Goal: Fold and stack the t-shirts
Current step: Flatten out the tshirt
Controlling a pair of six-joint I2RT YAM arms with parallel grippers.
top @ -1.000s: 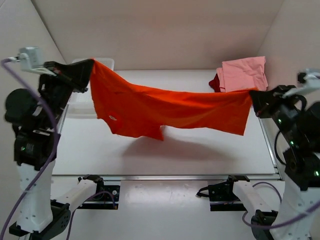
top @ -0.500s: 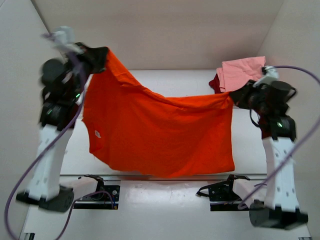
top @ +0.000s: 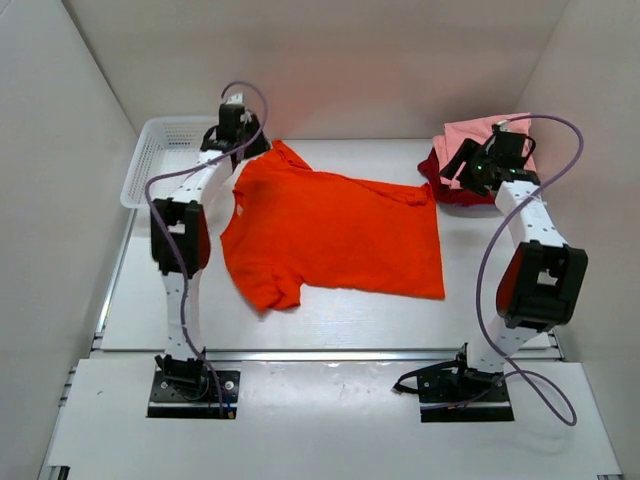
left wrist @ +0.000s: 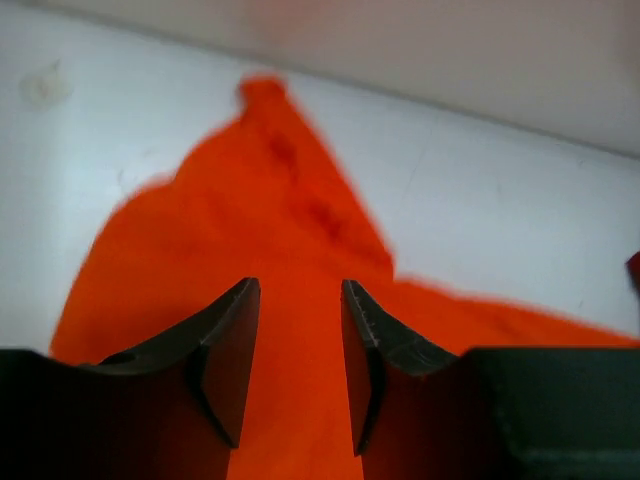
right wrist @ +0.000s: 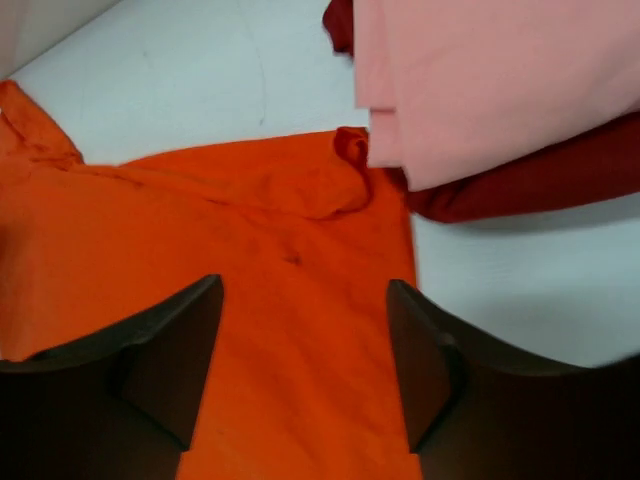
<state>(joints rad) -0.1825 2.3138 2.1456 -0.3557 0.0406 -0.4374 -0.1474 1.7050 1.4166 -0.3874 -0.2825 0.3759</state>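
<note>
"Where was the orange shirt (top: pixel 340 235)?"

"It lay spread out on the table (top: pixel 330 305), just under and in front of both pincers. The left pincer (left wrist: pixel 298 370) was a little open, holding nothing. The right pincer (right wrist: pixel 305 370) was wide open and empty. Just past it, the pink shirt (right wrist: pixel 480 80) sat on the dark red shirt (right wrist: pixel 540 180)."

"How to fold well?"

"I think flatten the bumpy corner by the right pincer first. Then pinch two edge corners and fold evenly."
</note>
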